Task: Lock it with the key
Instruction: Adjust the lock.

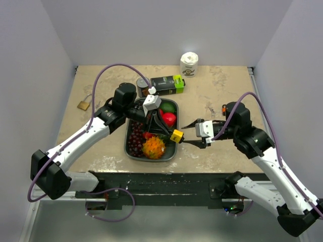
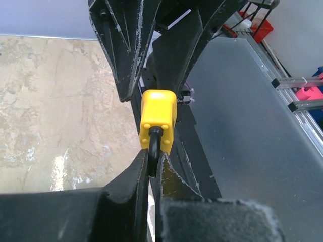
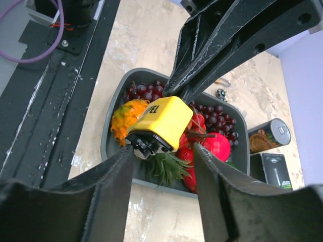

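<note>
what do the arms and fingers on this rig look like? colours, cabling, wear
The left arm and right arm both have white link shells with black joints and black bases. A purple cable loops along each. The fingers are black and tapered, with pale scuffs along their edges. No readable markings show on either arm.

Grey tray [image 1: 127,146] of fruit [image 1: 154,147] mid-table — can [image 1: 143,86] and dark box [image 1: 167,84] just behind.

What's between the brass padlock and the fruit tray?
In the top view, the left arm crosses the stretch between the brass padlock and the fruit tray.
</note>
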Robot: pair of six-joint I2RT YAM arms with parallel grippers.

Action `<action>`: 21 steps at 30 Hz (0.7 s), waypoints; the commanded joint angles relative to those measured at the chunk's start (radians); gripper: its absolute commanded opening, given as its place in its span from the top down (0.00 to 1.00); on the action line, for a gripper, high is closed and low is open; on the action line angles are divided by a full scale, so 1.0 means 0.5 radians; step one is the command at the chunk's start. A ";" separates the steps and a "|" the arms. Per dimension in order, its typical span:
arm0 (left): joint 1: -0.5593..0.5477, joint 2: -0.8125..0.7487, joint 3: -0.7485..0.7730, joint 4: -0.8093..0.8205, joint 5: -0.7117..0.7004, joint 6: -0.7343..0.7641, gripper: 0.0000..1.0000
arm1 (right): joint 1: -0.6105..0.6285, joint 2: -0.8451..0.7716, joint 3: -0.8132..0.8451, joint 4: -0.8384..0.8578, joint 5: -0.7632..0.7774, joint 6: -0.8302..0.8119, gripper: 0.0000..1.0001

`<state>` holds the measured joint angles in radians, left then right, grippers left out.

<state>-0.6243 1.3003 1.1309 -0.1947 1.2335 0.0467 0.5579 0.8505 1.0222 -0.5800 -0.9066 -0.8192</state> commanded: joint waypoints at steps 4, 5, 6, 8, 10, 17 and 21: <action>-0.046 -0.054 0.024 -0.107 0.104 0.207 1.00 | 0.016 0.029 0.048 0.028 0.021 -0.165 0.55; -0.046 -0.057 0.024 -0.135 0.110 0.219 1.00 | 0.019 0.032 0.051 0.025 0.009 -0.202 0.56; -0.046 -0.057 0.024 -0.138 0.116 0.235 1.00 | 0.019 0.042 0.054 0.013 0.006 -0.227 0.57; -0.049 -0.057 0.024 -0.144 0.128 0.241 1.00 | 0.019 0.057 0.063 0.004 0.000 -0.276 0.59; -0.049 -0.057 0.024 -0.147 0.144 0.253 1.00 | 0.019 0.069 0.076 0.003 -0.012 -0.294 0.60; -0.080 -0.039 0.024 -0.135 0.156 0.272 1.00 | 0.022 0.100 0.063 0.108 -0.022 -0.203 0.66; -0.098 -0.036 0.018 -0.141 0.159 0.278 1.00 | 0.019 0.085 0.039 0.175 -0.015 -0.160 0.68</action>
<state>-0.6273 1.2999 1.1309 -0.3027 1.2297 0.1726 0.5648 0.8902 1.0225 -0.6487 -0.9146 -0.9131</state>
